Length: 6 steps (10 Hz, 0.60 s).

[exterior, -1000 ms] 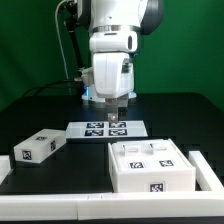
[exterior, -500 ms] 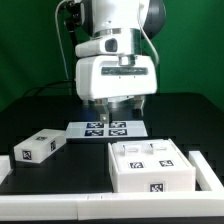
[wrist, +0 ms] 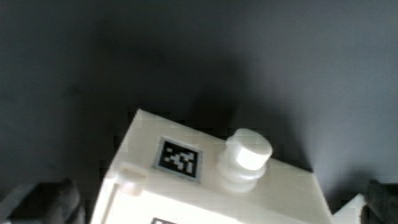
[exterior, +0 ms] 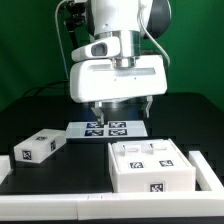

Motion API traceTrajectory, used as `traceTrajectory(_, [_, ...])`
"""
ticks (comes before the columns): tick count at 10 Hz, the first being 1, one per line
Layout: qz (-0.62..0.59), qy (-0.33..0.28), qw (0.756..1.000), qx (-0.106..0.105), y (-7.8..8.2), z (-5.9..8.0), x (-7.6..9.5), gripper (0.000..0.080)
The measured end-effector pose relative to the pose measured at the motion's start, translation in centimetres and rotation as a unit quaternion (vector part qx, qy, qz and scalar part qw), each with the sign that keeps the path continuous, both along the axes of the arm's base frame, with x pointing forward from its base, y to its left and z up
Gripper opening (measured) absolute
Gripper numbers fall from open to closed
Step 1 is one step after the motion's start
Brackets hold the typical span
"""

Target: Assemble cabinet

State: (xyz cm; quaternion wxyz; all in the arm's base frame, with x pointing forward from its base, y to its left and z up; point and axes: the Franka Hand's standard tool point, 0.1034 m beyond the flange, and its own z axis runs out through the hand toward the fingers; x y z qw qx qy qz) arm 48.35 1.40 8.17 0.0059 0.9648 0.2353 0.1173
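Observation:
The cabinet frame, a white boxy part with several tags, stands at the front on the exterior view's right. A small white drawer block with three tags lies at the front left. My gripper hangs open and empty above the table, over the far side near the marker board. In the wrist view a white part with a square tag and a round white peg lies below my gripper. The dark fingers stand wide apart, and I cannot tell which part this is.
A white rail runs along the table's front edge. The tabletop is black with a green wall behind it. The arm's wide white hand hides the middle of the far side.
The hand has turned about its vertical axis, so its broad side now faces the exterior camera. It looks larger and the fingers now show spread apart. The parts have not moved.

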Motion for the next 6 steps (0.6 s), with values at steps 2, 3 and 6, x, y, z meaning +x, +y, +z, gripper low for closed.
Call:
traceTrajectory(2, [-0.074, 0.009, 0.997, 0.021, 0.2, -0.8, 0.0, 0.0797])
traceTrajectory(3, [-0.105, 0.014, 0.994, 0.031, 0.3, -1.4, 0.4, 0.0797])
traceTrajectory(6, [-0.163, 0.018, 0.985, 0.052, 0.8, -2.8, 2.5, 0.0797])
